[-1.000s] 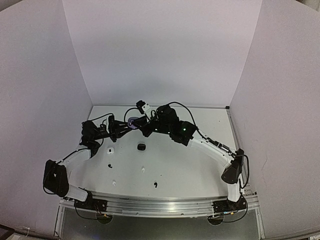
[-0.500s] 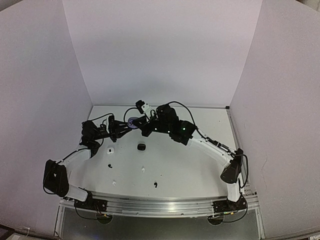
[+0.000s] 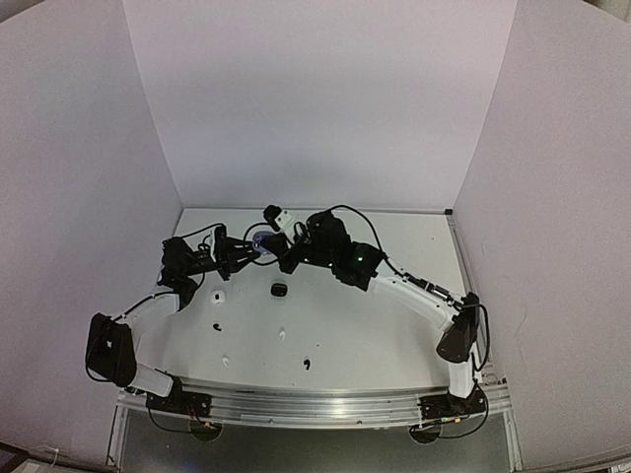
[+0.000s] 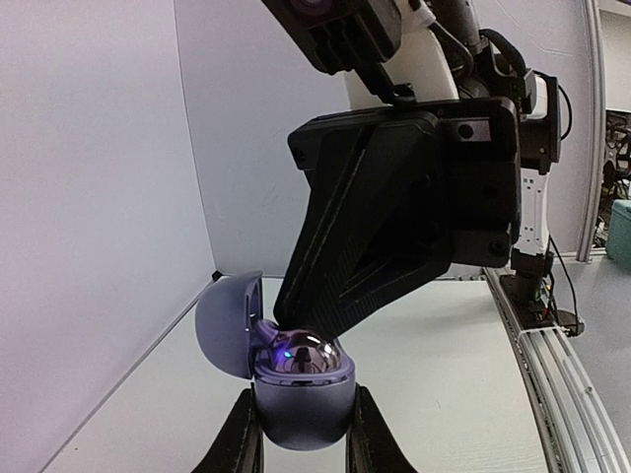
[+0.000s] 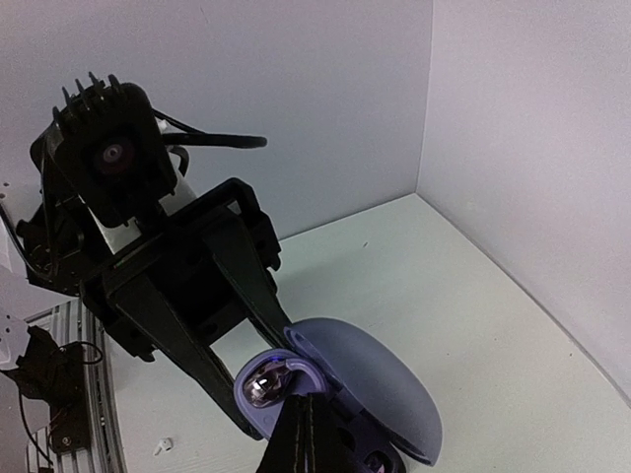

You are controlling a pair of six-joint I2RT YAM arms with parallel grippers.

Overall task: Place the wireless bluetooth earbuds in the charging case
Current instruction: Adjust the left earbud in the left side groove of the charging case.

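Earbud, silvery, sits right in the well of the lilac charging case, with a tiny blue-violet glint on its shell. The lid is swung open to one side. The left hand is clamped on the lower shell of the case, one finger on each flank, holding it upright off the counter.

The left arm bends out wide at the elbow on its own side, and its forearm runs up and inward to the far middle of the counter. The right arm sweeps in a long arc from its base and folds at the wrist, so the right hand angles down into the open case. Its fingers are drawn together with only a hairline slit between them, tips against the edge of the silvery bud. I cannot tell whether they actually pinch it.

Down on the counter sit a white case and a black case, well apart. Nearer the bases lie a black bud, a white bud, a second white bud and a second black bud.
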